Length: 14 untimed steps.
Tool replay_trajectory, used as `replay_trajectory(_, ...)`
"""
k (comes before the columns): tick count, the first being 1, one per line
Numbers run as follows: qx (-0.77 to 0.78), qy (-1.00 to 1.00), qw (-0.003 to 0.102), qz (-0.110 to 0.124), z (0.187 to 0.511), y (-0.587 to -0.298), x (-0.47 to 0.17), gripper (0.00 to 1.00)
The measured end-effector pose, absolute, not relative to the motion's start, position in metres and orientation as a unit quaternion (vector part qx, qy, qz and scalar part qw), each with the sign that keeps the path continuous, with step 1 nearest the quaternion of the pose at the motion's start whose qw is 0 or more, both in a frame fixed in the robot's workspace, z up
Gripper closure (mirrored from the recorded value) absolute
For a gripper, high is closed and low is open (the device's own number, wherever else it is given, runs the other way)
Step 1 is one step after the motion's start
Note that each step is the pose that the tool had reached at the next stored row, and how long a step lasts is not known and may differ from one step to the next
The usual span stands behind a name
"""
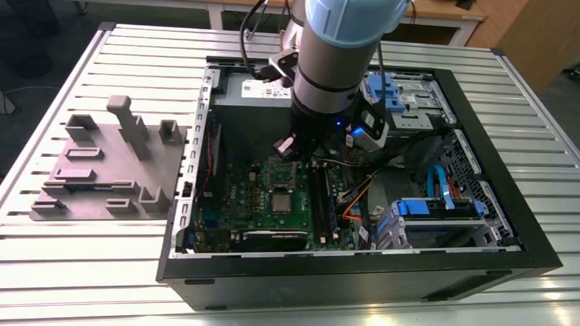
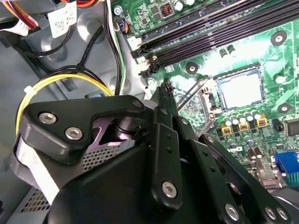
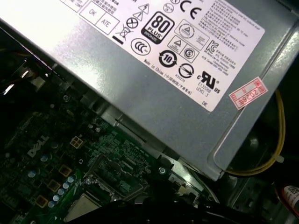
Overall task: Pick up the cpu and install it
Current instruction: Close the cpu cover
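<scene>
The cpu, a small square chip with a shiny silver top, lies flat in the socket on the green motherboard. It shows again in the first wrist view as the cpu, and in the exterior view as the cpu. The socket's metal frame and lever stand raised beside the chip. My gripper hangs over the board close to that lever, apart from the chip, shut with nothing in it. In the exterior view the gripper sits inside the case above the board's far end.
The grey power-supply box fills the far end of the open computer case. Memory slots run beside the socket. Loose cables and blue drive bays crowd the exterior view's right. A grey fixture block stands at its left.
</scene>
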<state>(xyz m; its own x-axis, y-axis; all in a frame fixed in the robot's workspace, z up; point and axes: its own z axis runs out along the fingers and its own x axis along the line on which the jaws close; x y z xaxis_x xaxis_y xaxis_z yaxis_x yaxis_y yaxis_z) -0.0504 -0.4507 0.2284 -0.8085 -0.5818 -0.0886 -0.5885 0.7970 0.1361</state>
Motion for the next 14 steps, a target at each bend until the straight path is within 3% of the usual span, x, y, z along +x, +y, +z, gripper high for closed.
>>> replay_trajectory(14, -0.309, 0.948, 0.020, 0.076, 0.2359, -0.4510, -0.0571, 0.90)
